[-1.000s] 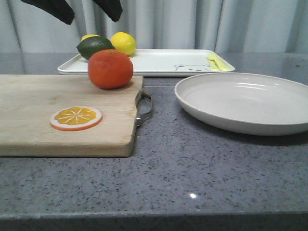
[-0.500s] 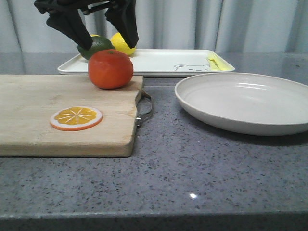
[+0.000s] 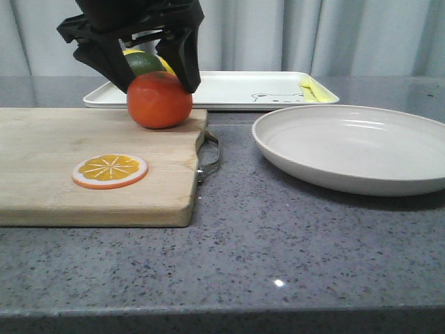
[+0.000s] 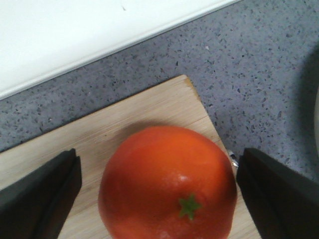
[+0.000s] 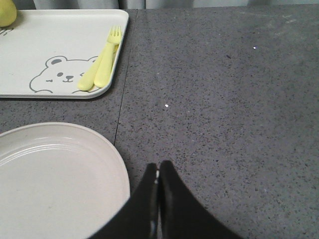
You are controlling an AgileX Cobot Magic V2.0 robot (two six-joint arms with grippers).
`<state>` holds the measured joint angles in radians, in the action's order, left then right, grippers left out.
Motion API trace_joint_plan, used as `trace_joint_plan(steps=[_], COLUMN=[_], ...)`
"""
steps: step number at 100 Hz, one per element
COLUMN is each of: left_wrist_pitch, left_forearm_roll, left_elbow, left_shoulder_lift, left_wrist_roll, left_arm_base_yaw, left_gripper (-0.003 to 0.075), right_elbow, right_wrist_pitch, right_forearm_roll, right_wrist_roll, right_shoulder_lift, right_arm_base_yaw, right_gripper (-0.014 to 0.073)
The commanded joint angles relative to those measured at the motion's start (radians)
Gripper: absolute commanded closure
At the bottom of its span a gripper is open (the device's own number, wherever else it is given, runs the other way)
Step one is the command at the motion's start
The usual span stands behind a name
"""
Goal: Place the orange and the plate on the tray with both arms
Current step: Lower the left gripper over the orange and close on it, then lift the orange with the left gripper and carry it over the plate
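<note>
Change: left gripper (image 3: 154, 82) down a little from just above, now straddling the orange (image 3: 159, 99).
Left jaws: wide open, one finger each side of the fruit, gaps visible in the wrist view; nothing gripped yet.
Meaning: approach looks finished; closing on the fruit judged next, then lift to the tray (image 3: 229, 89).
Orange: on the board (image 3: 83, 163) at its far right corner, stem mark up.
Right gripper (image 5: 158, 174): jaws pressed together, empty, just beside the plate (image 3: 354, 146) rim.
Plate: on the counter (image 3: 278, 243), at 3 o'clock from the board, not yet moved.
Tray: at 12 o'clock, behind board and plate.
Around: slice (image 3: 110, 170) at 7 o'clock from the orange; fork (image 5: 102, 59) at the tray's right end.
In the way: lime (image 3: 142, 64) and lemon (image 3: 167, 64) crowd the tray's left end; middle free for both items.
</note>
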<state>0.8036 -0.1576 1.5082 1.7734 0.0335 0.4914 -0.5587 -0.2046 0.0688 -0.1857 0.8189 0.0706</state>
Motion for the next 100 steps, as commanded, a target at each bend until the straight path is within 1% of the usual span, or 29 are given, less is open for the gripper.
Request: trace_joint_plan(steps=[1,25,44,62,82,100], left_wrist_pitch=[-0.029,-0.024,0.003,0.019,0.006,0.005], left_forearm_roll=[-0.012,-0.012,-0.014,-0.020,-0.020,-0.024], left_elbow=[0.031,0.031,0.052,0.118,0.188,0.260], left_shoulder_lift=[-0.041,-0.041,-0.041,-0.041,-0.034,0.030], left_wrist_roll=[-0.003,-0.003,-0.003,-0.008,-0.023,-0.023], left_arm_base_yaw=[0.010,0.010,0.010,0.054,0.171,0.268], left_gripper=[0.0157,0.0295,0.0365,0.0373,0.0373,0.0373], right_elbow=[-0.034,-0.034,-0.034,-0.034,-0.034,-0.034], right_wrist_pitch=[0.078,0.078,0.078,0.077,0.077,0.077], right_forearm_roll=[0.003,0.003,0.003,0.003,0.003,0.003], right_wrist_roll=[-0.001,-0.001,-0.001,-0.001,-0.001,-0.001], right_shoulder_lift=[-0.001,-0.001,-0.001,-0.001,-0.001,-0.001], right_arm_base_yaw=[-0.002,-0.002,-0.002,-0.002,-0.002,-0.002], right_gripper=[0.0651,0.0651,0.0651,0.0651,0.0651,0.0651])
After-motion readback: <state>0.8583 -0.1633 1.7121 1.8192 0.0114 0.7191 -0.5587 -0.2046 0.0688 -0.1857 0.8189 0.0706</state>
